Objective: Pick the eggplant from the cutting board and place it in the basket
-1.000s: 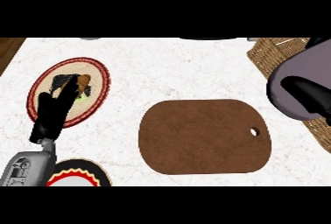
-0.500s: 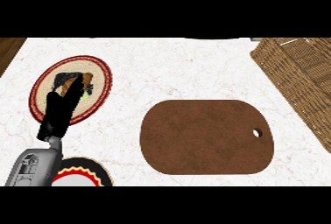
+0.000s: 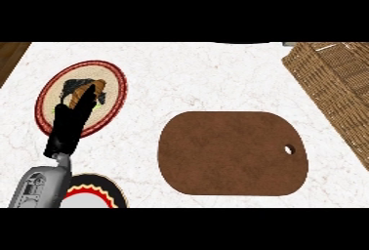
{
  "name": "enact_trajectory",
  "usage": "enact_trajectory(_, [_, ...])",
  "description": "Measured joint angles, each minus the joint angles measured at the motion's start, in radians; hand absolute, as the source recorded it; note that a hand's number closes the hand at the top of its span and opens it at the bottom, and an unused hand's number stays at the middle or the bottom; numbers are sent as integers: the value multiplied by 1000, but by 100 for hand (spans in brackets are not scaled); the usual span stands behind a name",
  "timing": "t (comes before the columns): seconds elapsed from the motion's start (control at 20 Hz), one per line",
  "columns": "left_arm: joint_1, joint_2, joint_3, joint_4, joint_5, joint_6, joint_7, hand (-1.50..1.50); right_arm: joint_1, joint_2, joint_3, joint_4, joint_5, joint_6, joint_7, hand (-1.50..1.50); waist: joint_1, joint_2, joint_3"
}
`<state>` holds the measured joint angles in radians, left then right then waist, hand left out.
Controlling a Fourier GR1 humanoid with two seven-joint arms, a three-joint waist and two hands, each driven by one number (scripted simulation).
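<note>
Bench: white marbled bench (image 3: 187,78) fills most of the head view, with a strip of dark wood showing at its upper left edge.
Cutting board: brown wooden cutting board with rounded corners (image 3: 231,154) lies flat right of centre; a small round hole sits near its right edge. Its top surface is bare.
Basket: woven brown wicker basket (image 3: 338,93) stands at the right edge, running out of view, just beside the board's upper right corner but apart from it.
Eggplant: cannot be seen in this view, neither on the board nor in the visible part of the basket.
Round plate: cream plate with a red patterned rim (image 3: 108,80) lies at the upper left, well apart from the board; something dark and brownish rests at its middle, too unclear to name.
Second plate: white plate with a black, red and yellow zigzag rim (image 3: 97,190) is partly visible at the lower left, cut by the lower edge.
Left hand: black left hand (image 3: 72,122) on its grey forearm rises from the lower left, fingers straight and pressed together, pointing up over the round plate; nothing is held.
Right hand: outside the view.
</note>
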<state>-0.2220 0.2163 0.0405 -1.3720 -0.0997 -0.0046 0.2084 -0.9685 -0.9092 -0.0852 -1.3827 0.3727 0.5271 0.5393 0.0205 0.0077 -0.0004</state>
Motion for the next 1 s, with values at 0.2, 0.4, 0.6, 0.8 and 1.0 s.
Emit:
enact_trajectory(0.2, [-1, -2, -4, -16, -5, 0, 13, 0, 18, -46, -7, 176, 83, -57, -186, 150, 3, 1, 1])
enact_trajectory(0.4, [-10, -9, -4, -19, -8, 2, 21, 0, 32, -82, -23, 329, 124, -96, -379, 150, 2, 1, 1])
enact_trajectory(0.6, [-4, -3, -2, -26, -11, -4, 23, 0, 20, -86, -28, 484, 160, -138, -542, 150, 6, 1, 1])
enact_trajectory(0.8, [3, -6, 2, -25, -9, -10, 10, 0, -1, -67, -14, 615, 213, -187, -653, 150, 7, 1, 1])
enact_trajectory(1.0, [-19, 11, 25, 3, 1, -27, 8, 0, -22, -30, -2, 724, 261, -236, -716, 150, 6, 1, 1])
